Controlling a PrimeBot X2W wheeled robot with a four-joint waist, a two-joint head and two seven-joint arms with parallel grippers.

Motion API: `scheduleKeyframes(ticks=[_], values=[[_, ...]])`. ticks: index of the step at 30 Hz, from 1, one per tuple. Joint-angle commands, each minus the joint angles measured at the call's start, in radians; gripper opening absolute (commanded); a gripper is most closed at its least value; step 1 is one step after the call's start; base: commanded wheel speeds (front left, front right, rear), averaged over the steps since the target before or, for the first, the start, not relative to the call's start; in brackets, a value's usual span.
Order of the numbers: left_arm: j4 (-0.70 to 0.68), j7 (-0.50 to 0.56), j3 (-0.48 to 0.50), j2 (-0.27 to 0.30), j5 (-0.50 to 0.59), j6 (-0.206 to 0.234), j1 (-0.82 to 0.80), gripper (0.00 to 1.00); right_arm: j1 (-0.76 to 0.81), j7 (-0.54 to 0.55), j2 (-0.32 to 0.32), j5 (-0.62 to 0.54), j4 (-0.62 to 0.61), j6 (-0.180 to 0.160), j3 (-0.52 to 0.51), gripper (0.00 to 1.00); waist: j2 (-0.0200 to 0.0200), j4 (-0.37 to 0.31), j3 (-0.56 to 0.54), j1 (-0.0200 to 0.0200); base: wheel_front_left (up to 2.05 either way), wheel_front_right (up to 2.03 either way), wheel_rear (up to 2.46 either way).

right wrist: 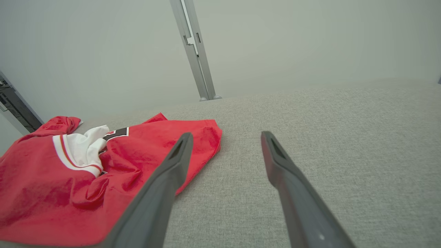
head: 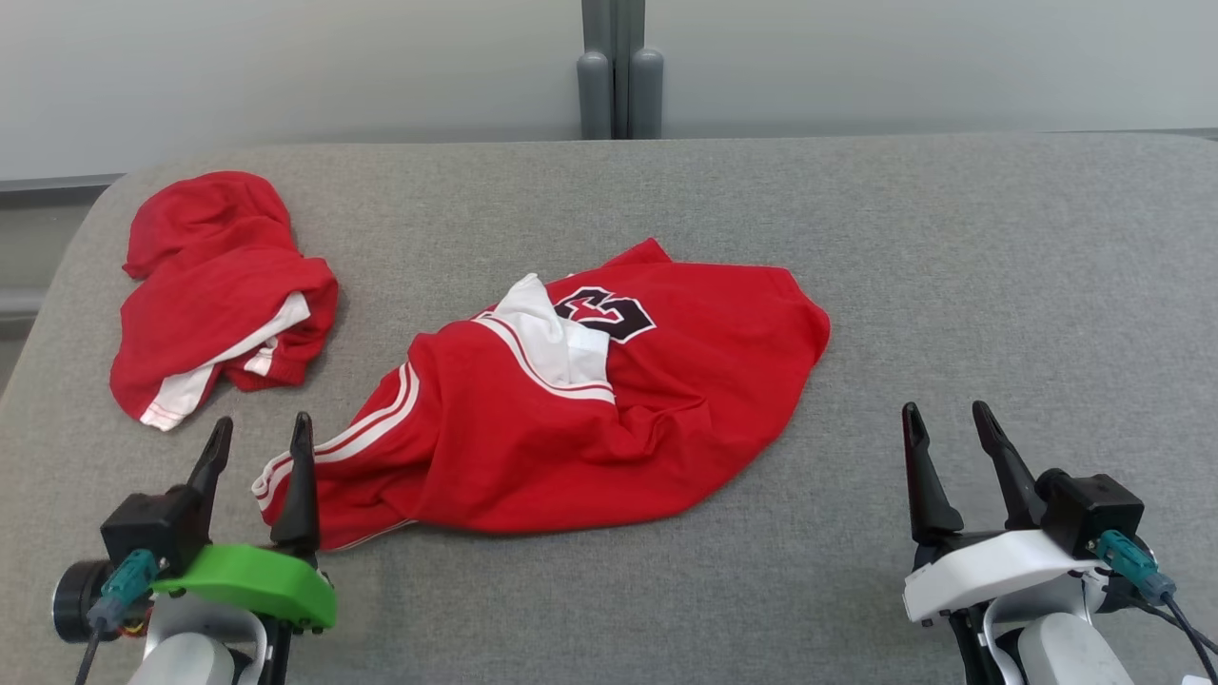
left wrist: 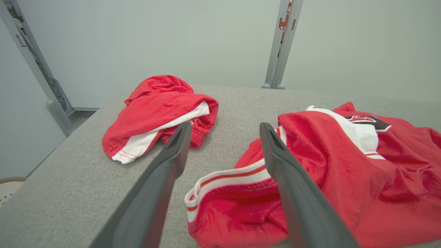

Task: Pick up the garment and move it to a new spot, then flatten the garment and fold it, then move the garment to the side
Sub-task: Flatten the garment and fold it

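Both my pincers are spread apart and grip nothing. The left pincer point(head: 264, 423) sits at the near left, its inner finger just beside a striped cuff; I cannot tell whether they touch. The right pincer point(head: 946, 411) sits at the near right over bare cloth, well apart from any clothing.

I count two pincers and two pieces of clothing. The task's piece, a rumpled red jersey with white-and-red striped trim and a black-and-white emblem point(head: 590, 428), lies in the middle of the counter. Its long axis runs diagonally, from the striped cuff at the near left to a rounded edge at the far right, with the white collar opening facing up near its middle. A second crumpled red garment with white trim point(head: 209, 285) lies at the far left, apart from the jersey.

Both rest on a grey woven-fabric counter point(head: 952, 266). Behind it stands a plain pale grey wall point(head: 285, 67) with a grey metal post point(head: 618, 86) at its middle.
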Motion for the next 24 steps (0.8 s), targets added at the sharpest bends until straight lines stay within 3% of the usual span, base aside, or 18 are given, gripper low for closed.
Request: scheduleKeyframes(ticks=[1,12,24], values=[[-0.011,-0.006,0.000,0.003,0.021,-0.004,-0.028,1.00,-0.004,-0.003,-0.003,-0.005,0.002,0.000,0.000,1.00,-0.0001,-0.016,0.002,0.0000,0.00,0.00,0.00],[0.022,0.052,-0.065,-0.007,0.090,-0.075,-0.306,1.00,-0.038,-0.003,-0.003,0.008,-0.005,0.000,0.001,1.00,-0.0001,-0.106,0.061,0.0000,0.00,0.00,0.00],[0.262,0.223,-0.161,-0.044,0.119,-0.165,-0.556,1.00,-0.077,-0.003,-0.003,0.032,-0.004,0.000,0.002,1.00,-0.0001,-0.198,0.137,0.0000,0.00,0.00,0.00]])
